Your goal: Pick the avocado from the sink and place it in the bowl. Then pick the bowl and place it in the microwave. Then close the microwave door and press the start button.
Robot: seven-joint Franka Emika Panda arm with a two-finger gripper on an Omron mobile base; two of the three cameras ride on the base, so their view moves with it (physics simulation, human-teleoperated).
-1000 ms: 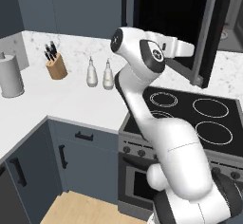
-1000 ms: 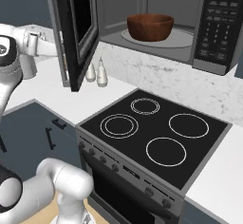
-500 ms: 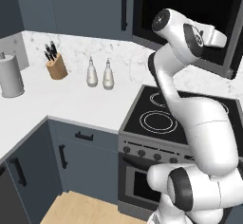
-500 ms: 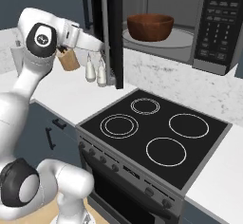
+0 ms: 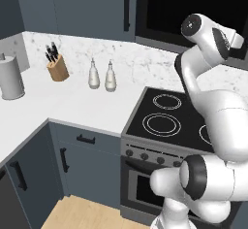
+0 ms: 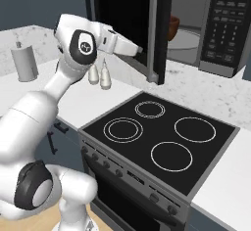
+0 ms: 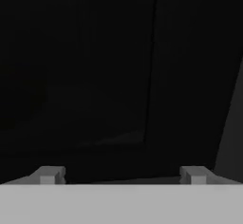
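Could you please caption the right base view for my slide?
The gripper pushes the half-closed microwave door, the bowl showing behind it.

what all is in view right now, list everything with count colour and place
microwave: 1, black, built in above the stove, control panel at right
microwave door: 1, black, swung partly shut across the opening
bowl: 1, reddish-brown, inside the microwave, mostly hidden behind the door
stove: 1, black top with four ring burners, knobs along the front
bottles: 2, pale grey, on the counter by the backsplash
knife block: 1, tan wood with dark handles, left of the bottles
paper towel roll: 1, grey, far left of the counter
counter: 1, white marbled, over dark blue-grey cabinets
gripper: 1, grey fingertips set wide apart, close against the dark door
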